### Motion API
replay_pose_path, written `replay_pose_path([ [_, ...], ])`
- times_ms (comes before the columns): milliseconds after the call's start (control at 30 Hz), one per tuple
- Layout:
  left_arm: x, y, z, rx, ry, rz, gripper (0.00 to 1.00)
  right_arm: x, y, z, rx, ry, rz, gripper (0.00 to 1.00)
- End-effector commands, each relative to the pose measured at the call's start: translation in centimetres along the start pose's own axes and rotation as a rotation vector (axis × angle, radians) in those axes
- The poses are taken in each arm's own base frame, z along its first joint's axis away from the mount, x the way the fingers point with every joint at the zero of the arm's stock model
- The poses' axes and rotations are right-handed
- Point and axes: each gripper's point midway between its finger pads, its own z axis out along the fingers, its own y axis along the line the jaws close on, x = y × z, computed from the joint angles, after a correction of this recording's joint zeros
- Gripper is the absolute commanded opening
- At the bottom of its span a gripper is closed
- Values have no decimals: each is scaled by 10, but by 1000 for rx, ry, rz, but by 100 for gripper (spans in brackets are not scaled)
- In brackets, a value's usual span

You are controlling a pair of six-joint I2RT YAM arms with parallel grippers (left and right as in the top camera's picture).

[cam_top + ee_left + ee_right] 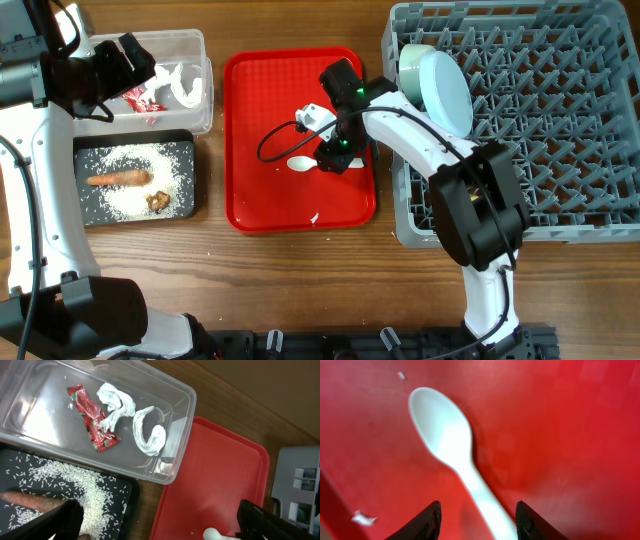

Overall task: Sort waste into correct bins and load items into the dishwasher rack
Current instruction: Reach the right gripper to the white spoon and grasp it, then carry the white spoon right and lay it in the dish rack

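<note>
One white plastic spoon (pixel 444 430), lying flat on the red serving tray (pixel 250 205), about mid-worktop between the near and far edges. Long axis roughly parallel to the near edge; bowl points toward the left edge, handle toward the right edge.

Right end effector (pixel 479 512): fingers apart, straddling the handle, nothing clamped.

Handling note: lower until the tips almost meet the tray, close across the handle's narrow width, lift level.

Left end effector (pixel 161 519): fingers wide apart, empty, hovering by the far-left corner above the clear tub (pixel 186 407).
</note>
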Motion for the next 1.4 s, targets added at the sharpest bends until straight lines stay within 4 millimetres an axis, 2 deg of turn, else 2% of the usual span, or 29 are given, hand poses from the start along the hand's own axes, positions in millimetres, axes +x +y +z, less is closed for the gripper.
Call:
replay_pose_path([
  [0,-2,1,1,0,-4,-11,100,3,-5,20,10,23,-38,47],
  [167,-2,1,1,0,-3,-11,100,4,-7,29,7,27,-34,45],
  [400,-2,1,1,0,-3,-11,100,2,-9,32,10,22,-35,43],
  [667,-2,1,1,0,-3,-11,100,5,-10,41,5,33,-3,37],
  [867,-2,1,1,0,-3,-11,100,12,-10,55,6,66,27,28],
  [967,-2,1,1,0,-3,-11,100,12,-14,56,27,72,50,17],
  [1000,-2,1,1,0,-3,-12,100,12,-14,56,28,71,51,7],
  [1033,-2,1,1,0,-3,-11,100,12,-14,56,28,70,55,4],
  [1267,-2,1,1,0,-3,-11,100,13,-15,55,33,71,105,5],
  [1367,-2,1,1,0,-3,-11,100,11,-14,47,36,68,159,4],
])
